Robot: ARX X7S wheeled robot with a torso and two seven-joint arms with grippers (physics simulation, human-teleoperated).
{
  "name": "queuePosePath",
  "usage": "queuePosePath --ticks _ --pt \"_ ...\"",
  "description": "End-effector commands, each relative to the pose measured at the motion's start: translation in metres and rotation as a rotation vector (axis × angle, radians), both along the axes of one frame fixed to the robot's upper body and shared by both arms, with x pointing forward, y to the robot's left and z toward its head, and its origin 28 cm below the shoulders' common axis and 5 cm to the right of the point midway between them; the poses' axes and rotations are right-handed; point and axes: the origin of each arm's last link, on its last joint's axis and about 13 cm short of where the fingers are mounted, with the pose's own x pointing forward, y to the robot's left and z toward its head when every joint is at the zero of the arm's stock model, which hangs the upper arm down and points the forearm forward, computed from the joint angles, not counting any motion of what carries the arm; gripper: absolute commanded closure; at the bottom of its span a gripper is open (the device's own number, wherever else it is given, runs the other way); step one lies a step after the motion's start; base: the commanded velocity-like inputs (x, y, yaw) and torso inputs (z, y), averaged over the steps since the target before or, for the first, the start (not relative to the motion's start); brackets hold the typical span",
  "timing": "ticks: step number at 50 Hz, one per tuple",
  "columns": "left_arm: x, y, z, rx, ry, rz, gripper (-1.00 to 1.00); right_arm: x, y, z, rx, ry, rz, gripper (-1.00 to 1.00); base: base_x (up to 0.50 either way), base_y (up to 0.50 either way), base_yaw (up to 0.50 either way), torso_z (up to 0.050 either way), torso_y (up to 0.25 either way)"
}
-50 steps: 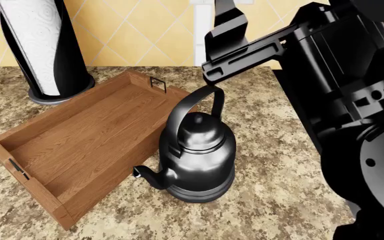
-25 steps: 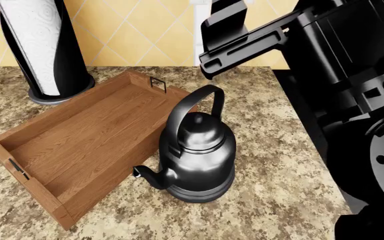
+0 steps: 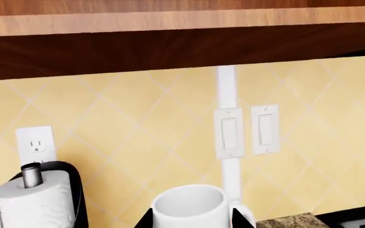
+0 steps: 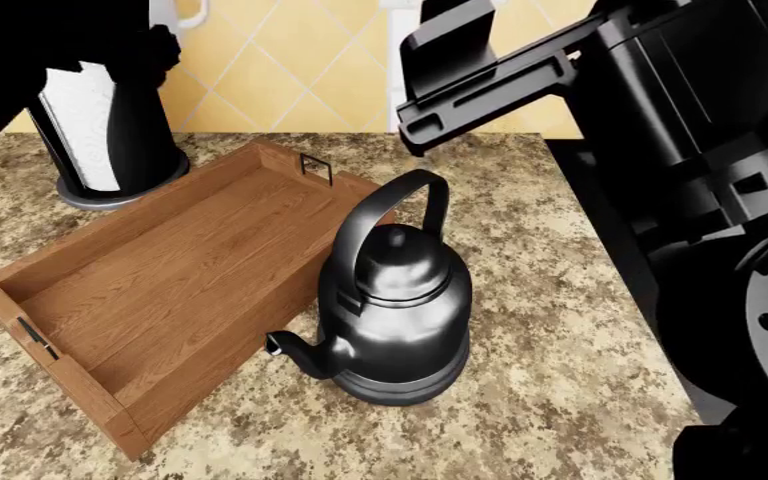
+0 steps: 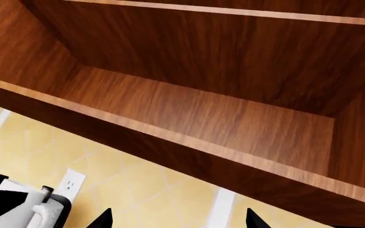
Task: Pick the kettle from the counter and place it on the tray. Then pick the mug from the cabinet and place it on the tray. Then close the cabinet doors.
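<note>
Bare wooden floor of the tray open from above, kettle standing just outside its near long wall, paper-towel holder close behind the far corner, left arm maybe hanging over that corner, right arm filling the right side.

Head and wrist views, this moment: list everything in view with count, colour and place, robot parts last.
kettle: 1, glossy black, on the counter beside the tray, not in it
tray: 1, brown wood, on the counter, nothing in it
counter: 1, beige-brown speckled
mug: 1, white, between the left gripper's fingers, in the air
paper towel roll: 1, white in a black holder, back of the counter by the wall
wall switches: 2, white, on yellow tile
outlet: 1, white, on the tile
cabinet: 1, brown wood, open, visible shelf bare
left gripper: black, holding the mug
right gripper: black, above the kettle's handle
</note>
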Motion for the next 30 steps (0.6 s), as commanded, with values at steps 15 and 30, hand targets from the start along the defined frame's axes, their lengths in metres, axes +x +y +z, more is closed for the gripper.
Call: queuePosePath --ticks 15,30 --pt "0.008 0.007 -0.051 -0.039 0.035 0.001 1.00 -0.001 0.001 -0.001 -0.002 0.003 -0.002 -1.00 0.00 0.00 0.00 0.000 0.000" --pt "0.024 0.005 -0.081 -0.044 0.068 0.033 1.00 -0.002 -0.001 -0.002 0.002 0.002 -0.006 -1.00 0.00 0.00 0.00 0.001 0.001"
